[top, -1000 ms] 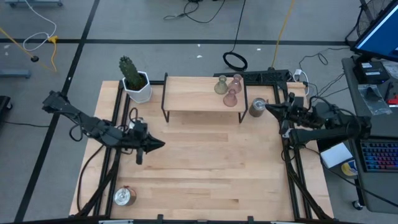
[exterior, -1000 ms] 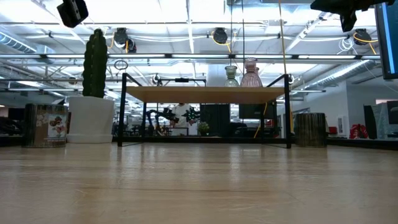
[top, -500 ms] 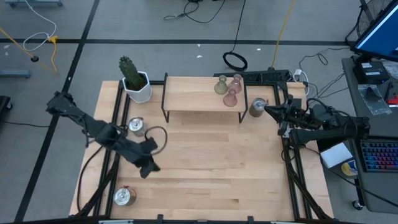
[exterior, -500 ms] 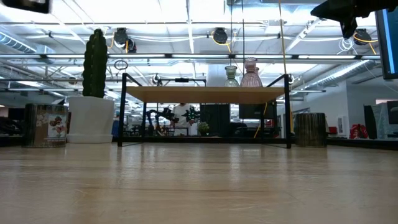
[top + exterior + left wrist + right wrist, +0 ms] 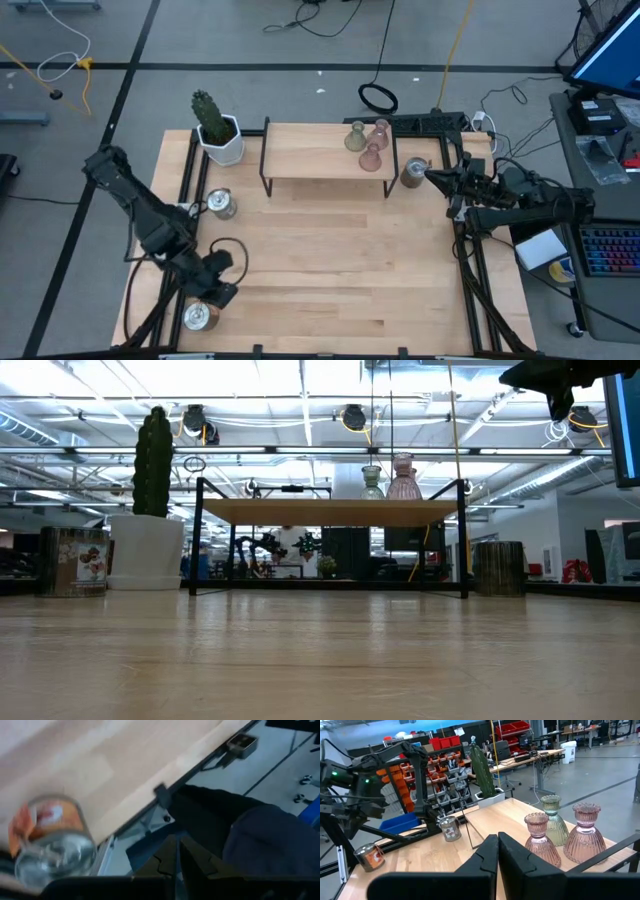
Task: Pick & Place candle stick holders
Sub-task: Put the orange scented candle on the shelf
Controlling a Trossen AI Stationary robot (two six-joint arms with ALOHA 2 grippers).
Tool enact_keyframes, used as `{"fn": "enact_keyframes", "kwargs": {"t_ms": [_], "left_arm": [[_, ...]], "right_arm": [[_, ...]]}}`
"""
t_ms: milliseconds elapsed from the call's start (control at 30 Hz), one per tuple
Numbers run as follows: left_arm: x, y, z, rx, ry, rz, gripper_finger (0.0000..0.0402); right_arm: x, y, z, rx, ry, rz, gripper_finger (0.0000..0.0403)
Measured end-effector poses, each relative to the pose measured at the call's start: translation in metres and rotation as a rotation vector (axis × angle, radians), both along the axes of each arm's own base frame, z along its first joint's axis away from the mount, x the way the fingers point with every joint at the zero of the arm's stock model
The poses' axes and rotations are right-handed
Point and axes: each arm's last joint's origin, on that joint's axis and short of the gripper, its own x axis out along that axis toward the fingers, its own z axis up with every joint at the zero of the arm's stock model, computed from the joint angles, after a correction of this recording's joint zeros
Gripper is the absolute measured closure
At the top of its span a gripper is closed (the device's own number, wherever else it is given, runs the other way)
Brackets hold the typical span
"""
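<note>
Two pale pink holders [image 5: 380, 130] [image 5: 371, 157] and an olive-green one [image 5: 355, 138] stand on the wooden shelf [image 5: 310, 150]. One silver cup [image 5: 413, 172] stands on the table right of the shelf. A second [image 5: 219, 204] stands at the left, and a third [image 5: 200, 316] at the near left corner. My left gripper [image 5: 226, 294] hovers shut just beside that third cup [image 5: 50, 840], tipped downward, with nothing between its fingers [image 5: 176, 865]. My right gripper [image 5: 432, 176] is shut and level at the right edge, next to the first cup.
A white pot with a green cactus [image 5: 215, 130] stands at the far left corner beside the shelf. The shelf's black legs [image 5: 197, 535] reach down to the table. Black frame rails [image 5: 185, 200] run along both side edges. Bare wood [image 5: 340, 250] fills the table's middle.
My left gripper has swung from the table's middle left toward the near left corner, to beside the silver cup there. It has rolled and tipped downward and stayed shut. It has left the low view's top left corner.
</note>
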Motion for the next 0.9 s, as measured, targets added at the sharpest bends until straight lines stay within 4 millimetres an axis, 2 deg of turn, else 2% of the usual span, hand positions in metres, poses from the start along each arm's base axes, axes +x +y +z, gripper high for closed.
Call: {"fn": "enact_keyframes", "kwargs": {"t_ms": [100, 367, 900], "left_arm": [[-0.009, -0.008, 0.000, -0.005, 0.011, -0.011, 0.0380], [-0.025, -0.022, 0.001, 0.091, -0.137, -0.046, 0.0380], [-0.030, -0.025, 0.001, 0.000, -0.017, 0.111, 0.0380]], "right_arm": [[0.000, 0.000, 0.000, 0.000, 0.000, 0.000, 0.0399], [0.000, 0.000, 0.000, 0.000, 0.000, 0.001, 0.0399], [0.000, 0.000, 0.000, 0.000, 0.000, 0.002, 0.0399]]}}
